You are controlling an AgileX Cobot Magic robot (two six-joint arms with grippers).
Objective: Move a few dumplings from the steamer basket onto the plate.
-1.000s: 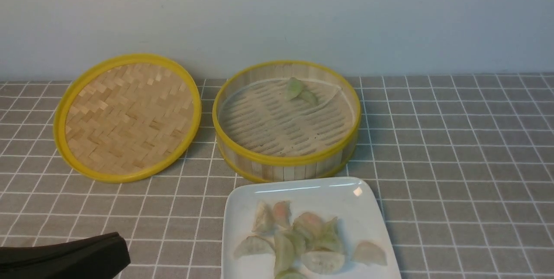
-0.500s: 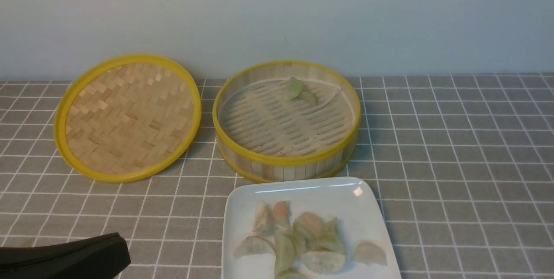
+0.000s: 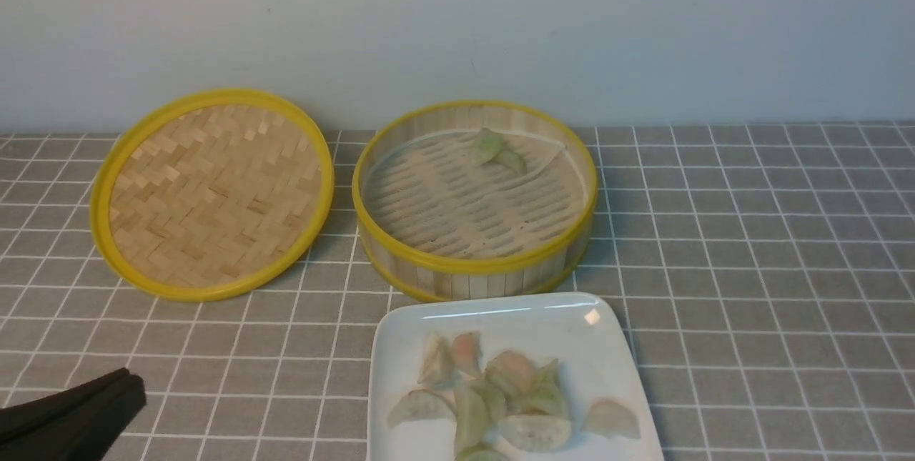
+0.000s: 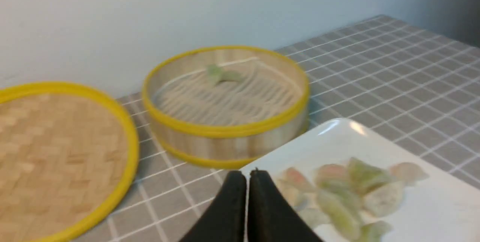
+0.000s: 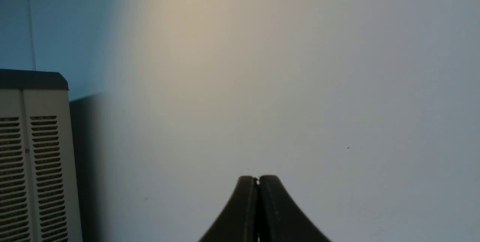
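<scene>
On the checked table [image 3: 750,246], two dumplings [image 3: 497,150] lie near the far wall of the steamer basket [image 3: 472,264], others on the plate [image 3: 500,314]; left gripper [image 4: 247,176] and right gripper [image 5: 258,178] jaws clenched, empty; dumplings judged soft, slippery, best pinched gently mid-body.

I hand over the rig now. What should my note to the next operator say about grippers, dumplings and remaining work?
Left gripper: shut, empty, low, left of the plate.
Right gripper: shut, empty, facing a wall.
Done: a heap of dumplings lies on the plate.
To do: about two dumplings sit at the far side of the steamer basket; move them if more are wanted.
</scene>
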